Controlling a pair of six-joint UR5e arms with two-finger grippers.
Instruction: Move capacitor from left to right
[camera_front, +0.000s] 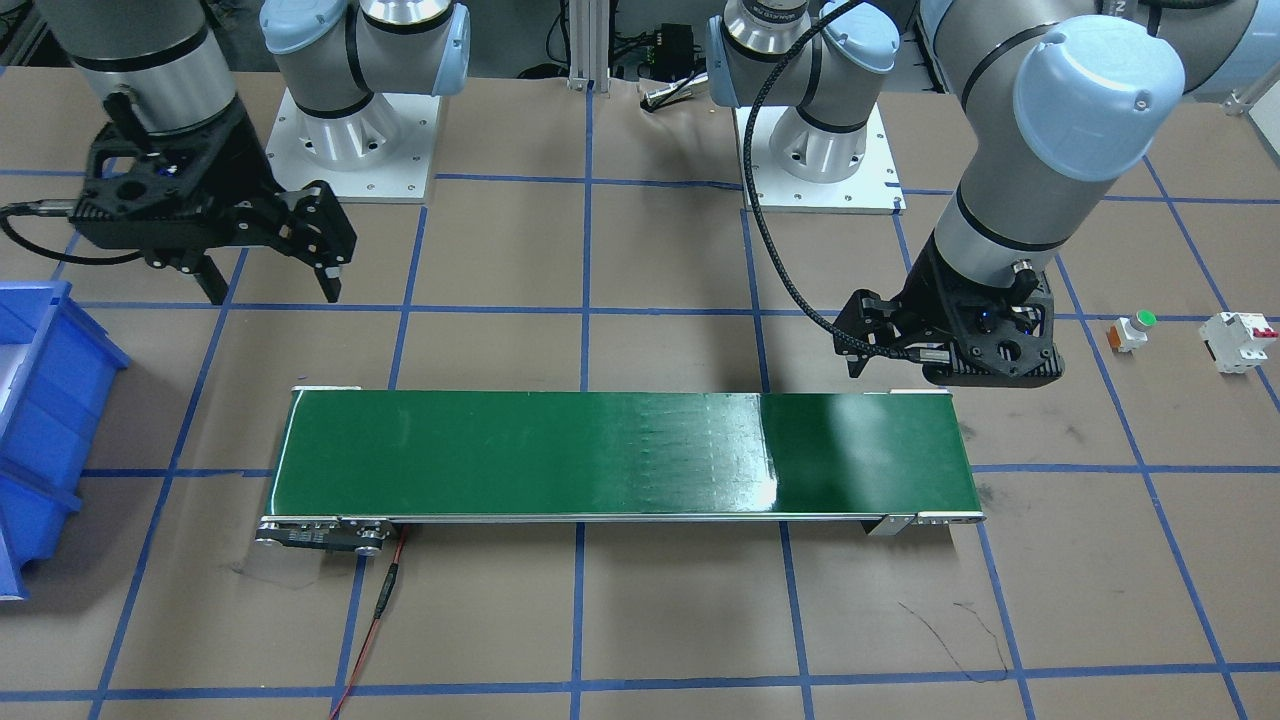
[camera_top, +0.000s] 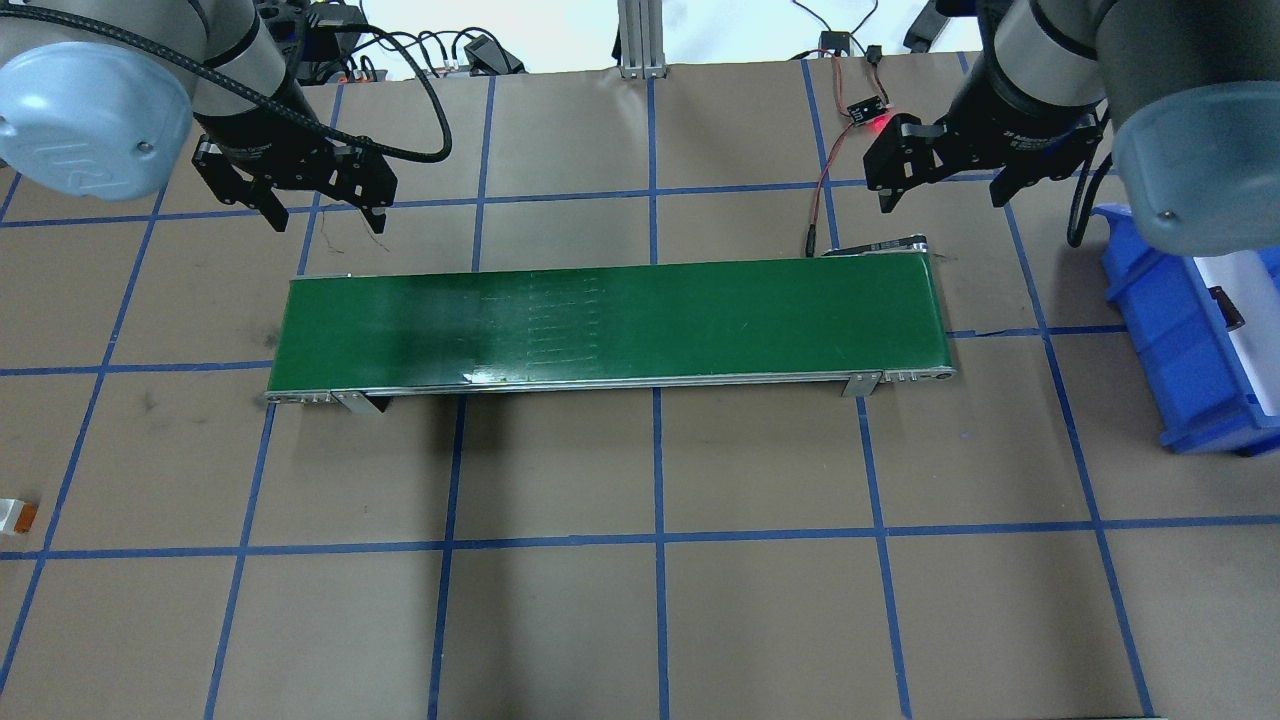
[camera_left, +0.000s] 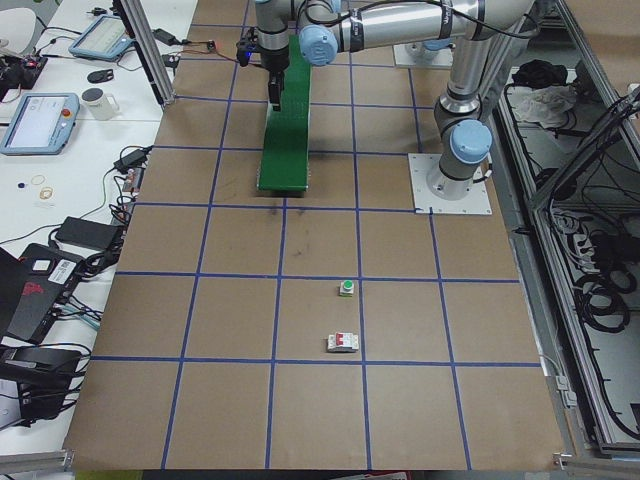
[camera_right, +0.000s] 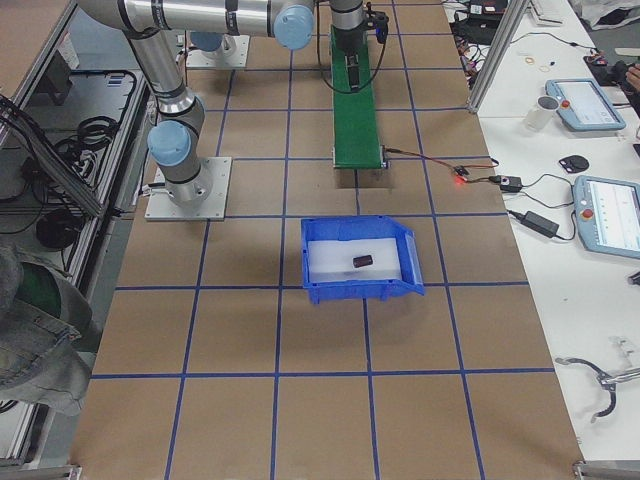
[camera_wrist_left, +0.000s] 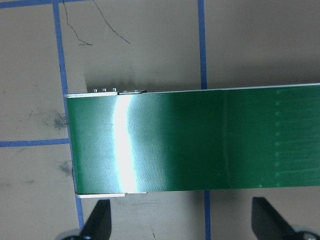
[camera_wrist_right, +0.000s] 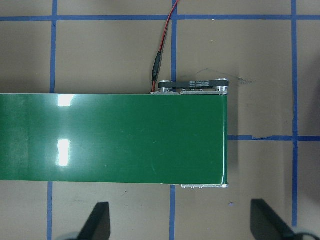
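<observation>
Two-arm station with a green conveyor belt (camera_top: 620, 320) lying across the middle of the table (camera_top: 640, 600).

The left tool (camera_top: 323, 212) hangs over the table near the belt's left end. The right tool (camera_top: 942, 195) hangs likewise near the right end. In the overhead view each shows two dark fingers spread wide.

The wrist views confirm this. The left tool's fingertips (camera_wrist_left: 97, 220) and the right tool's fingertips (camera_wrist_right: 97, 220) stand far apart at the lower edge of each picture. Between them is only bare belt and table, so neither tool grips anything.

The capacitor (camera_right: 362, 261) is plain in the exterior right and overhead views. It is a small dark body lying on the white floor of the blue bin (camera_right: 330, 290), which stands on the table well beyond the belt's right end. The overhead and front-facing views cut the bin off at their edges.

A push button (camera_front: 1133, 330) with a green cap and a white circuit breaker (camera_front: 1238, 342) stand near each other on the table. They are beyond the belt's left end and show in full only in the front-facing and exterior left views.
</observation>
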